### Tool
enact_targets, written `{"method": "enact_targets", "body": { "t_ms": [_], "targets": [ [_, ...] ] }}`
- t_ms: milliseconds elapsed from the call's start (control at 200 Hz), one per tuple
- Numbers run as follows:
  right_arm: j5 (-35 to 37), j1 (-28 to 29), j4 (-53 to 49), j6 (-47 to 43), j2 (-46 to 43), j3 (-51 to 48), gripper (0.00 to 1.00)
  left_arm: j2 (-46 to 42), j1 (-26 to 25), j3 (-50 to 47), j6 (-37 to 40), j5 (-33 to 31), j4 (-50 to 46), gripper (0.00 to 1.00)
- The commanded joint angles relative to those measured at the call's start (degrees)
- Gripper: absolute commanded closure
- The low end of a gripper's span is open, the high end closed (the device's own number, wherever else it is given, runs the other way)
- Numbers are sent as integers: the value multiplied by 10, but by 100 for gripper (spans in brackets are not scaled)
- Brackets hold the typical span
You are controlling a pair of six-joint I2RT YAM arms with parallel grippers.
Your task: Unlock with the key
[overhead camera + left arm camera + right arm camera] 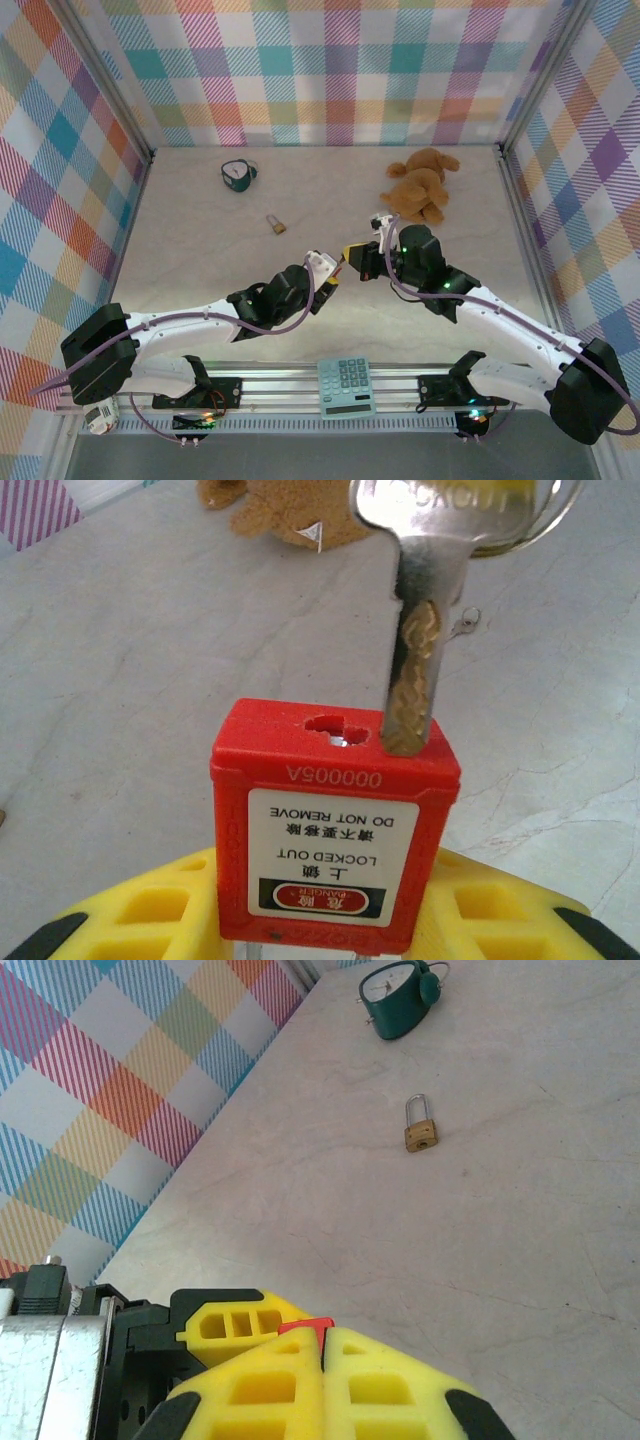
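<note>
Gripping the red padlock in my left end effector, keyhole facing up, I hold the key clamped in my right end effector, its tip touching the lock's top just right of the keyhole, above the desk.

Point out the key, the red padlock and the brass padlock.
key [412,675], left wrist view, on the blade.
red padlock [300,775], left wrist view, on the body above the label.
brass padlock [421,1138], right wrist view, on the body.
</note>
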Motion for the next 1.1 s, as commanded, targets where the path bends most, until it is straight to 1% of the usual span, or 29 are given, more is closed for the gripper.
{"method": "enact_targets", "body": {
  "t_ms": [0, 350, 715, 840, 1095],
  "targets": [
    [15, 4, 6, -5, 3, 17, 95, -12, -10, 3, 6, -4, 25, 68],
    [29, 4, -2, -13, 13, 23, 95, -13, -21, 1, 8, -14, 23, 69],
    [1, 4, -18, -2, 16, 21, 95, -9, -21, 9, 42, -63, 17, 72],
    [1, 4, -25, 4, 22, 23, 95, -5, -22, 13, 48, -67, 16, 72],
    [-5, 4, -2, 28, 22, 19, 95, 6, -21, 16, 51, -68, 19, 72]
  ]
}}
